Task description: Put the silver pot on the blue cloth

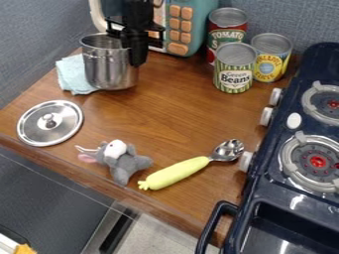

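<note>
At the upper left stands the silver pot [109, 69], upright and with no lid on it. The blue cloth [71, 75] shows from behind the pot's left side and by the left of its base; how much of it lies under the pot is hidden. My black gripper [136, 42] hangs down at the pot's right rim, overlapping the upper right of its wall. Whether it holds the rim cannot be made out.
Close behind the gripper is a teal toy microwave [189, 25]. Cans [235, 67] stand right of it. A lid [49, 123], grey plush mouse [121, 159] and yellow-handled spoon [175, 172] lie nearer the front edge. The dark stove [291, 198] borders the right.
</note>
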Available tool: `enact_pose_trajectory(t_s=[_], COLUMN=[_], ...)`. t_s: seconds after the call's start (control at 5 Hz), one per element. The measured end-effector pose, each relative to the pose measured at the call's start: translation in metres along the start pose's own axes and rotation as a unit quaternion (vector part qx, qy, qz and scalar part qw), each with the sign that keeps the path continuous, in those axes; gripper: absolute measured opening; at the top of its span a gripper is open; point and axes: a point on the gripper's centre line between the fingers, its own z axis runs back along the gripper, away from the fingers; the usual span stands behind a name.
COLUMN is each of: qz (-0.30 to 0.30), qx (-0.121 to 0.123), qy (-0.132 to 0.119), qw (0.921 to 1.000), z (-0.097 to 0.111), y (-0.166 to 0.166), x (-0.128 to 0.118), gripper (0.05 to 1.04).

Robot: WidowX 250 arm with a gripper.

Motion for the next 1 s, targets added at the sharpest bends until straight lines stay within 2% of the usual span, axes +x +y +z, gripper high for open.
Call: enact_pose_trajectory(t_s=[0.2, 0.4, 0.6, 0.8, 1.0], qz=[0.013, 0.02, 0.023, 0.027, 0.025], qx=[-0.032, -0.051, -0.059, -0.063, -0.052], qy=[0.003, -0.002, -0.007, -0.017, -0.033], qw=[0.9994, 0.9985, 0.998, 0.9975, 0.9978], z=[-0.003, -0.003, -0.003, -0.002, 0.011], y=[0.004, 0.01, 0.012, 0.015, 0.015], x=[-0.004, -0.005, -0.006, -0.004, -0.009], gripper=[0.28, 0.568, 0.875, 1.009, 1.005])
